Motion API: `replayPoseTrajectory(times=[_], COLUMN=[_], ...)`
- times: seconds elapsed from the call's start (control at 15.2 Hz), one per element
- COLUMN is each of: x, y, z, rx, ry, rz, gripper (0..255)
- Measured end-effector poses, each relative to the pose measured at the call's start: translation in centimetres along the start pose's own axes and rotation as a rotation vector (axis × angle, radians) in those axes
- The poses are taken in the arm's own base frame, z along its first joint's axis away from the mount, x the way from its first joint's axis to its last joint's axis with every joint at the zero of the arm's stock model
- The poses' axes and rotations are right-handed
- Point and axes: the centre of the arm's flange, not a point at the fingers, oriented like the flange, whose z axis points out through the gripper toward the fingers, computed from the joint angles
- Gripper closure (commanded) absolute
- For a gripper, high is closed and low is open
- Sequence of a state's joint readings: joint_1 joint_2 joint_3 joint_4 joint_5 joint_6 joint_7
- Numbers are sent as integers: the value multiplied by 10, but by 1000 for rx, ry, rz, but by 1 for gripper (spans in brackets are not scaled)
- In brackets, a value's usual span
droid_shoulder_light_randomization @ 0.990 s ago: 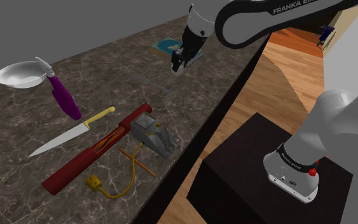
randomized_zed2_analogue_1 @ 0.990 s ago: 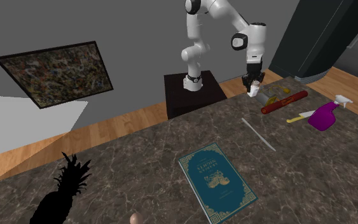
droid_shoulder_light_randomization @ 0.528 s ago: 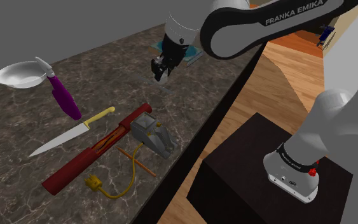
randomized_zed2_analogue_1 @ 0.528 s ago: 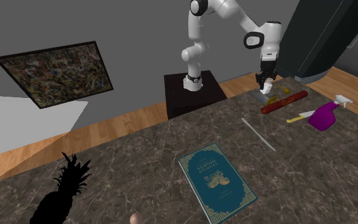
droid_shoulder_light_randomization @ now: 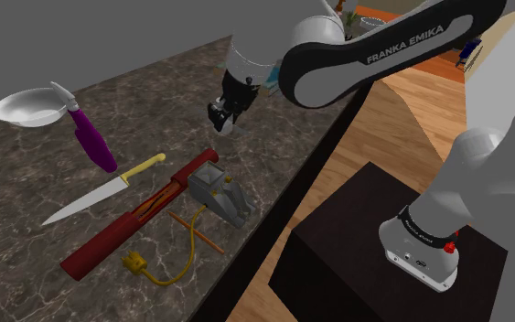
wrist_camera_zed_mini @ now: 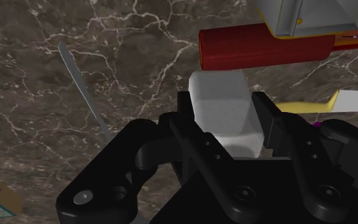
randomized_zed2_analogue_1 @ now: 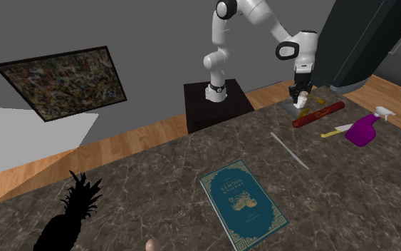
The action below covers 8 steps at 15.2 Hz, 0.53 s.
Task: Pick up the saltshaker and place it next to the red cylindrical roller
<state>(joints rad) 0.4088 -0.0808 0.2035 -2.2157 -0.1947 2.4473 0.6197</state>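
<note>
Hand [wrist_camera_zed_mini: 223, 105] nearer roller [wrist_camera_zed_mini: 263, 48] — saltshaker [wrist_camera_zed_mini: 220, 89] between fingers [wrist_camera_zed_mini: 185, 109]

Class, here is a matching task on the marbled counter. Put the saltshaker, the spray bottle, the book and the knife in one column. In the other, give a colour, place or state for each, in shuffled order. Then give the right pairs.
Things:
1. saltshaker
2. spray bottle
3. book
4. knife

Descriptions:
A. yellow handle, lying beside the red roller
B. white, clasped in the gripper
C. teal cover
D. purple body, next to the white bowl

Pairs: 1-B; 2-D; 3-C; 4-A
</note>
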Motion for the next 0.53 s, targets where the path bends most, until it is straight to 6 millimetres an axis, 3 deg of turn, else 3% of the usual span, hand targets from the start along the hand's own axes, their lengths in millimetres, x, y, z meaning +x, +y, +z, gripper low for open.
replayPoseTrajectory(times=[0.53], x=[-16], y=[1], z=[40], rx=[0], ry=[0], rz=[0], gripper=[255])
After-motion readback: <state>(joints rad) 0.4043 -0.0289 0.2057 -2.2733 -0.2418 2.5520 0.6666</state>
